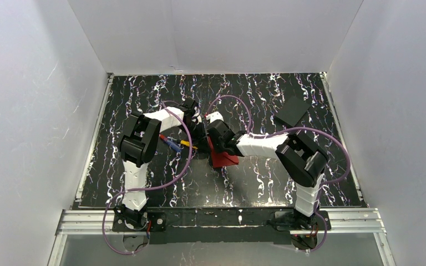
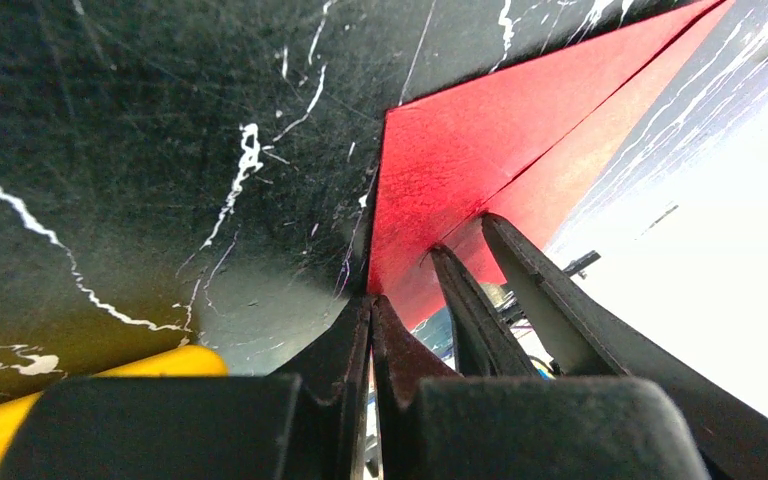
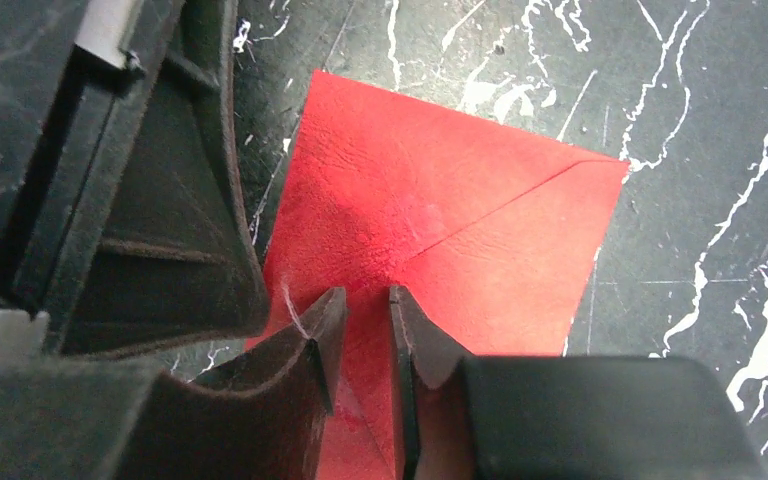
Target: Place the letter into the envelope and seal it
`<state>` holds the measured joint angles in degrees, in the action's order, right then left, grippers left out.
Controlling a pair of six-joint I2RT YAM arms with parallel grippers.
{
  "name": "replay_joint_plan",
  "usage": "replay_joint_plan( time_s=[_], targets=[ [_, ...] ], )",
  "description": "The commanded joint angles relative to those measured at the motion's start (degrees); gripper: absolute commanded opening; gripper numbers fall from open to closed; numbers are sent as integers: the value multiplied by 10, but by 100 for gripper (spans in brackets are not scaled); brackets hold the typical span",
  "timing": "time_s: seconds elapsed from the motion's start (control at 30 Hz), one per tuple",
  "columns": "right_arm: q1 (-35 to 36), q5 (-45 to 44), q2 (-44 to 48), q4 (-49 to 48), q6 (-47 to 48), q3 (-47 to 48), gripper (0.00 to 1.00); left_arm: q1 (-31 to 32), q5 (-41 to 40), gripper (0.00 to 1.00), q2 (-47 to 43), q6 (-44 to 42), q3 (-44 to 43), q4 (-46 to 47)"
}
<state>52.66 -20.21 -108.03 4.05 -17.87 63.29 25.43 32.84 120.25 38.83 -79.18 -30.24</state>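
Note:
The dark red envelope [image 1: 225,158] lies flat on the black marbled table, its pointed flap folded down onto its body [image 3: 460,215]. My right gripper [image 3: 365,295] hovers right over the flap's tip, fingers slightly apart, with only the envelope's surface showing in the gap. My left gripper [image 2: 372,302] is shut, its tip resting at the envelope's [image 2: 460,150] left edge with nothing visible between the jaws. Its fingers [image 3: 180,250] crowd the left side of the right wrist view. The letter is hidden from every view.
A black square sheet [image 1: 292,111] lies at the back right of the table. Pens [image 1: 173,143] lie left of the envelope under the left arm; a yellow one [image 2: 110,375] shows beside the left gripper. White walls enclose the table.

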Motion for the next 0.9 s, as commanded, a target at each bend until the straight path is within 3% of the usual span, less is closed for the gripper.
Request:
replay_joint_plan(
  time_s=[0.0,0.27,0.47,0.67,0.73,0.87],
  targets=[
    [11,114,-98,83,-37,-42,33,22,-39,0,43,-11,25,13],
    [10,84,-46,118,-49,-33,32,16,-45,0,38,-19,30,7],
    [-12,115,23,125,-56,46,39,6,-44,0,26,-24,38,7],
    [-55,133,95,88,-91,36,48,4,-42,0,21,-21,37,9],
    [-64,123,121,85,-91,27,46,4,-42,0,19,-20,35,9],
    [-76,119,122,97,-78,20,22,4,-39,0,15,-21,29,6]
  ],
)
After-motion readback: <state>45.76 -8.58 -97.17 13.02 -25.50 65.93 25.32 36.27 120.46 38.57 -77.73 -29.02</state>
